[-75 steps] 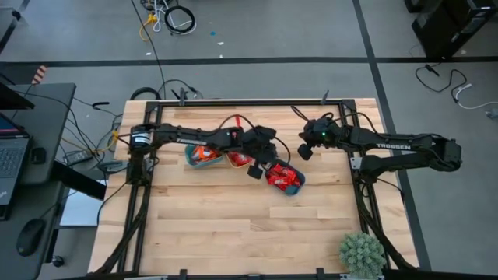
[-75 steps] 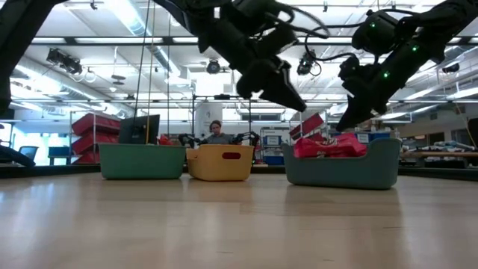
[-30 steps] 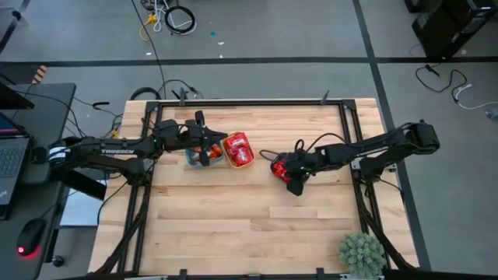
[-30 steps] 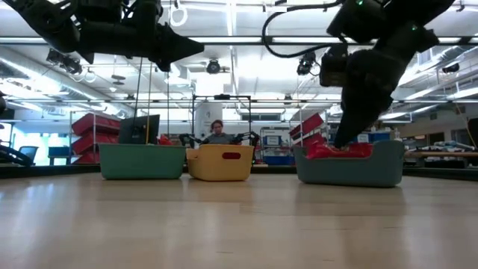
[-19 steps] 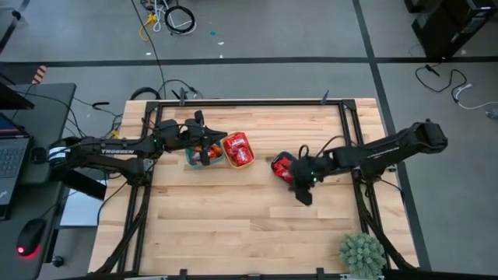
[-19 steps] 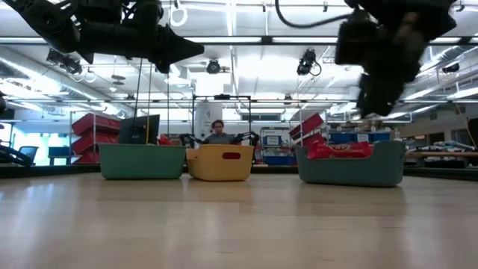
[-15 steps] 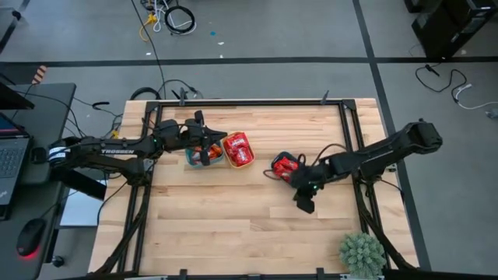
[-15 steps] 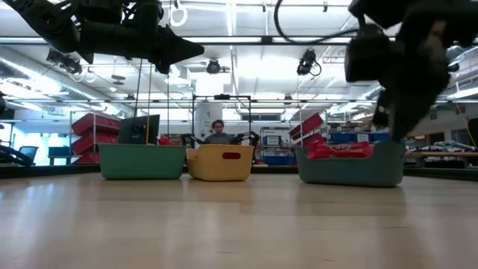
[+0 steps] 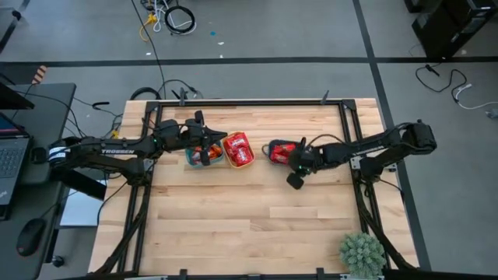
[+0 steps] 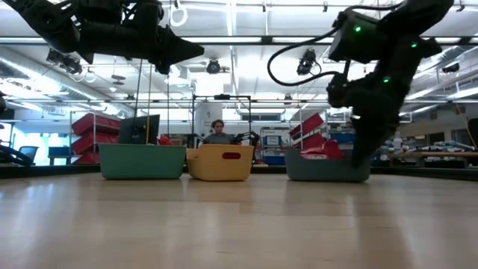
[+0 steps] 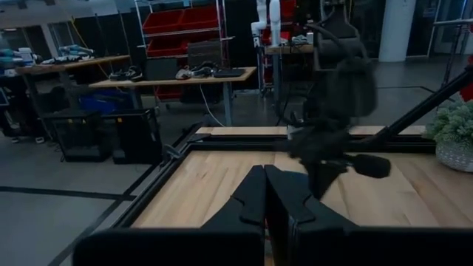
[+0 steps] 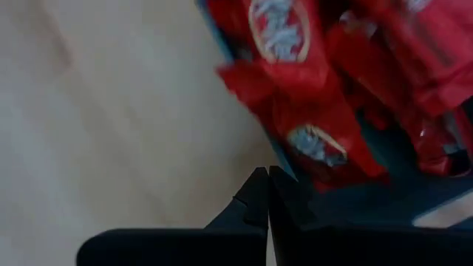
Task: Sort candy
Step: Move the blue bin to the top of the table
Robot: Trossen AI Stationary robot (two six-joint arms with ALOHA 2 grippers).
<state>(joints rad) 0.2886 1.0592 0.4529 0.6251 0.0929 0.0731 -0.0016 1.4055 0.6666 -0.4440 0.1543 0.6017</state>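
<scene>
While the left gripper [image 9: 204, 145] hangs pinched shut and empty above the small teal plastic bowl [image 9: 194, 159] near the back-left part of the pale wooden table [image 9: 233, 225], not much seems to be going on over there. That bowl has a few orange and red pieces in it, and touching it on the right is the small yellow plastic bowl [image 9: 231, 162], pretty much full of the candy [image 9: 238, 147]: small flat pieces in shiny red wrappers with white marks. Further right, around the middle of the table's back half, sits the small blue-grey plastic bowl [image 9: 271, 148] heaped with more red wrappers, and the right gripper [image 9: 295, 181] is just at its near-right side with its fingers closed on nothing as far as I can see. In the right wrist view the closed fingertips [image 12: 260, 193] sit right at the bowl's edge, with a wrapper spilling over the rim. My guess is these things weigh next to nothing and the foil is slick and crinkly, so they'd slide or bunch rather than stay put. I'd pinch one across its flat middle, not by a loose end, and pick a top piece so it doesn't drag its neighbours out.
</scene>
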